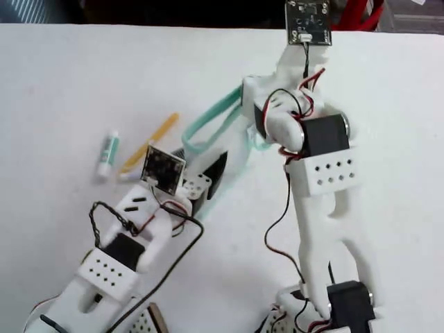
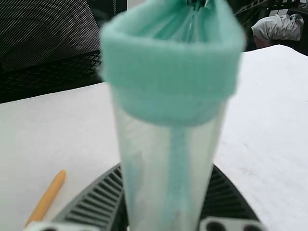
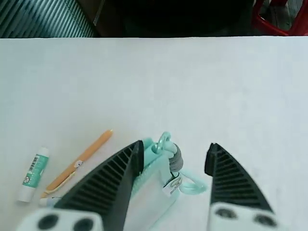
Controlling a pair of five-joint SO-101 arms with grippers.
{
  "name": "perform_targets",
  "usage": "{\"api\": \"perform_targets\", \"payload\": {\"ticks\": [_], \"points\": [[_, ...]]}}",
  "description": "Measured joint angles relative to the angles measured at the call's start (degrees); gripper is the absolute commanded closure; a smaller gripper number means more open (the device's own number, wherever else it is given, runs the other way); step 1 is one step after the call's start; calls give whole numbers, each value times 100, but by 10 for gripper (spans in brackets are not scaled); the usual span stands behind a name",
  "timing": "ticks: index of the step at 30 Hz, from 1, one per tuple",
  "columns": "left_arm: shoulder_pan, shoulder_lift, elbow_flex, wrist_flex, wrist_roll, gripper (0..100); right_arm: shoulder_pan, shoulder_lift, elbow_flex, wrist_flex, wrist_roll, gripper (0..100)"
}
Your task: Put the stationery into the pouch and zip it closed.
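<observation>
My left claw (image 1: 205, 170) clamps one pouch (image 2: 171, 96); my right claw (image 3: 174, 149) gapes empty; one pen (image 3: 79, 163), one glue stick (image 3: 32, 174) nearby.

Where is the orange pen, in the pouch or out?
Out. The orange pen lies on the white table beside the glue stick, not in the teal pouch.

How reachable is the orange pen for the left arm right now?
Probably not yet. The left gripper looks shut on the mint-green translucent pouch, so it has nothing free to grasp with. The orange pen lies close beside it with nothing between; releasing the pouch first should open the way.
</observation>
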Motion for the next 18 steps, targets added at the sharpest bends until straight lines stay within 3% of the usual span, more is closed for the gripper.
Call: {"api": "perform_targets", "payload": {"ticks": [3, 10, 18], "points": [[9, 0, 0, 0, 0, 803, 0, 9, -35, 62, 0, 990], [9, 0, 0, 0, 0, 801, -79, 9, -79, 114, 0, 905], [-18, 0, 0, 0, 0, 801, -580, 18, -747, 870, 0, 815]]}}
